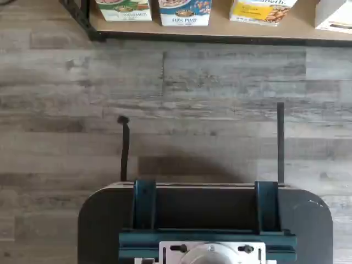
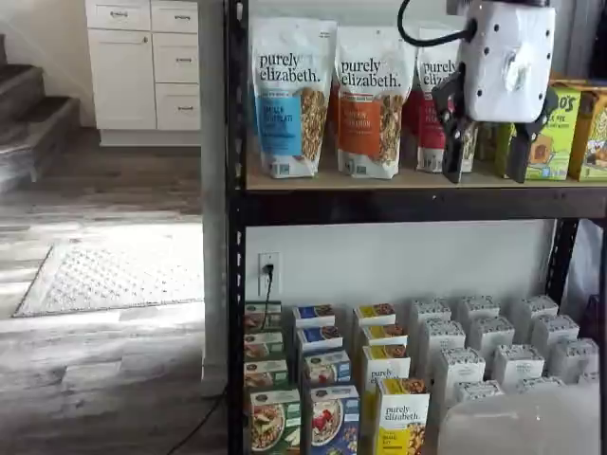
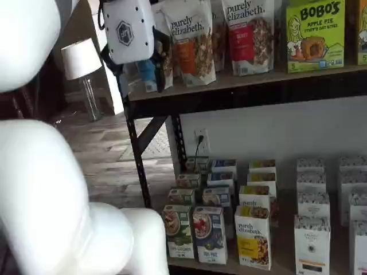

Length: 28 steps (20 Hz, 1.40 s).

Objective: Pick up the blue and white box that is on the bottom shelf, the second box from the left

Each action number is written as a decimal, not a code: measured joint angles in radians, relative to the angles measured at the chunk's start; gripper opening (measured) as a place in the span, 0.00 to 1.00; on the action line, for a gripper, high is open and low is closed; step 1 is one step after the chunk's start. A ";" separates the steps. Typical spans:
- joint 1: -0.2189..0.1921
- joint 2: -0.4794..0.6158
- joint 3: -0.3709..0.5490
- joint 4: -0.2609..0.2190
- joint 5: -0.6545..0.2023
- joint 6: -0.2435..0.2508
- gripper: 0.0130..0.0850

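The blue and white box [image 2: 332, 422] stands upright at the front of the bottom shelf [image 3: 281, 266], between a green-fronted carton [image 2: 275, 424] and a yellow-and-white carton [image 2: 403, 427]. It shows in both shelf views [image 3: 210, 235] and in the wrist view [image 1: 185, 12], at the shelf's front edge [image 1: 220, 37]. My gripper [image 2: 488, 156] hangs high up in front of the wood-topped tier, far above the box. Its two black fingers [image 2: 456, 142] show a plain gap and hold nothing. It also shows in a shelf view [image 3: 143, 74].
Tall granola bags [image 2: 289, 95] and Bobo's boxes [image 3: 315, 34] fill the upper tier. Rows of white cartons [image 2: 493, 360] fill the bottom shelf's right part. A black post [image 2: 235, 284] marks the rack's left edge. My white arm [image 3: 51, 189] fills one shelf view's left. Wood floor [image 1: 165, 93] lies before the rack.
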 joint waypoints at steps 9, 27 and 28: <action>-0.066 0.006 -0.001 0.075 0.018 -0.035 1.00; -0.011 0.028 0.241 0.047 -0.271 -0.011 1.00; -0.007 0.033 0.257 0.046 -0.291 -0.008 1.00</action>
